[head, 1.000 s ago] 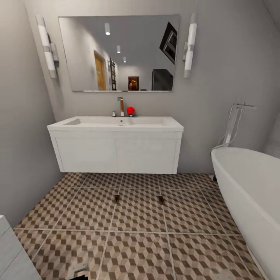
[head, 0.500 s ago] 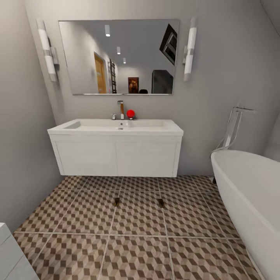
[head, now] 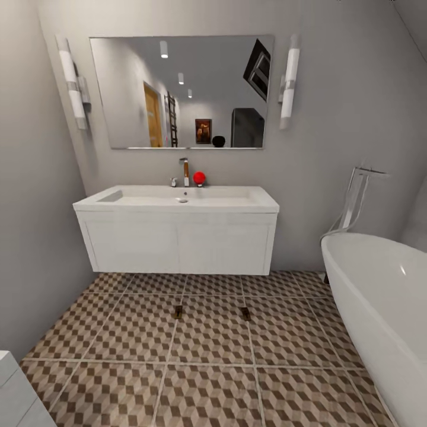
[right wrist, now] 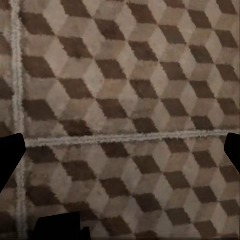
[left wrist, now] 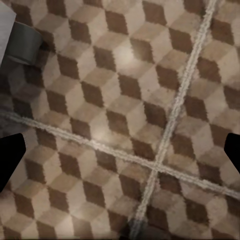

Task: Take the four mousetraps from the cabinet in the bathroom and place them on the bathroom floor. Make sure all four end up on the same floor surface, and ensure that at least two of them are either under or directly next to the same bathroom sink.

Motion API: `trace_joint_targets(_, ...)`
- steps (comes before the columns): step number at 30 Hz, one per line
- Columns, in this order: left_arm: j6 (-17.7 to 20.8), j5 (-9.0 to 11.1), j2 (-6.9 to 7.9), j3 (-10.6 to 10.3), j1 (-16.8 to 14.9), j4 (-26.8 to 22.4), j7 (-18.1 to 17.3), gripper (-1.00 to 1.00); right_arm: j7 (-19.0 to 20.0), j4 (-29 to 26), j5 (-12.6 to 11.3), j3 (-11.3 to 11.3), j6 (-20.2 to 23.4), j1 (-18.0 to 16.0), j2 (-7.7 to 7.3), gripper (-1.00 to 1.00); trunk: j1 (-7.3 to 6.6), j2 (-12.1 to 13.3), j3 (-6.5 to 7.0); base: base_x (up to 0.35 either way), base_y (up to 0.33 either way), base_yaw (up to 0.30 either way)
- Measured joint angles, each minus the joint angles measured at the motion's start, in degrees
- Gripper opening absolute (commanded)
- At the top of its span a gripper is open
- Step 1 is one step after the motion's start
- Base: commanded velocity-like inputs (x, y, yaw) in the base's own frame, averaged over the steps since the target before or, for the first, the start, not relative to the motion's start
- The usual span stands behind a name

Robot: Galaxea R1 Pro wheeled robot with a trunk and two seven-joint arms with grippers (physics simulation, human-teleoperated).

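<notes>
Starting at our fingers: in the left wrist view the left gripper is showing its two dark fingertips at opposite edges of the picture, spread wide with nothing but tiles between them. The right gripper is showing the same in the right wrist view, its fingertips wide apart and carrying nothing. Both are pointing down at the bathroom floor with its cube pattern.

Moving outward, in the head view we are facing the sink, its chrome tap with a small red ball beside it and a mirror above. Two mousetraps are lying on the tiles just in front of the white vanity, side by side but apart, the second one nearer the white bathtub. We judge they are sitting there to count as next to the sink.

That would be leaving two traps to fetch, so with both hands free we are probably about to head for the cabinet.
</notes>
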Motion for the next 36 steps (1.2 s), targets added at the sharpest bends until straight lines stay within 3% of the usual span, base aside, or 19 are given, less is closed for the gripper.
trace_joint_targets(12, 0.04, 0.00, -0.06, 0.00, 0.80, 0.02, -0.01, 1.00, -0.01, 0.02, -2.04, 0.00, 0.06, 0.07, -0.15, 1.00, -2.64, 4.81, 2.15, 0.000, 0.000, 0.000)
trace_joint_targets(36, 0.17, 0.00, -0.23, 0.01, 4.72, 0.00, -0.05, 1.00, 0.03, 0.00, -2.32, 0.05, -0.02, 3.80, -0.08, 1.00, -7.91, 14.44, 6.46, 0.000, 0.000, 0.000)
